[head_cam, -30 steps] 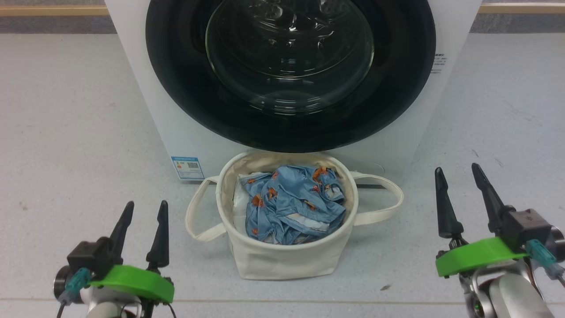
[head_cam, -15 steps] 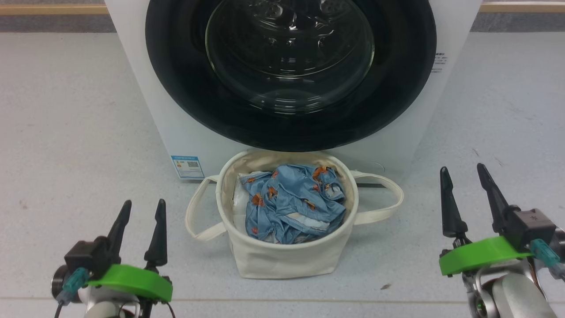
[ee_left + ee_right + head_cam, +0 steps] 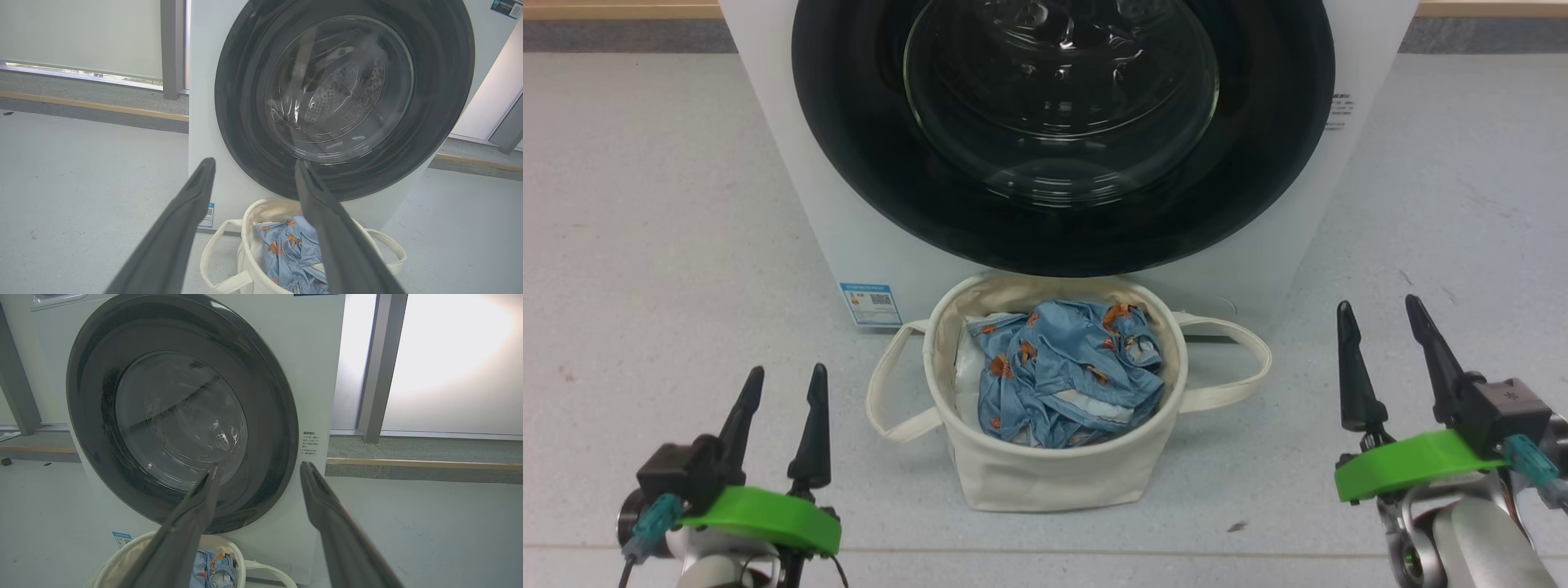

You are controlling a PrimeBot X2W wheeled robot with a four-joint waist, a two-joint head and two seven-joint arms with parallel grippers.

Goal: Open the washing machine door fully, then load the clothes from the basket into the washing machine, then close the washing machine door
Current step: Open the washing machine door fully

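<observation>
Door first; nothing is opened yet.

- The washing machine door (image 3: 1062,131) sits shut and flush on the front of the washing machine (image 3: 792,220). I can't make out a handle or the hinge side in any view, so check before you pick an arm.
- The basket (image 3: 1045,482) is on the floor (image 3: 645,245), just in front of the machine and directly below the door. It's centred between your arms. I read that placement as keeping the transfers short and letting either arm reach it. Its rim looks lower than the door's bottom edge, so the swing probably clears it.
- The clothes (image 3: 1066,376) are crumpled inside the basket, on top of a white bundle (image 3: 968,367) at its left wall. Leave the bundle where it is.
- The left fingers (image 3: 813,433) are spread apart and empty, near left of the basket and pointing at the machine.
- The right fingers (image 3: 1352,384) are also apart and empty, near right, well clear of the basket's right loop handle (image 3: 1241,359).
- Both arms are low and wide of the basket. That looks like a ready pose that leaves the door and the load unblocked for the head view.
</observation>
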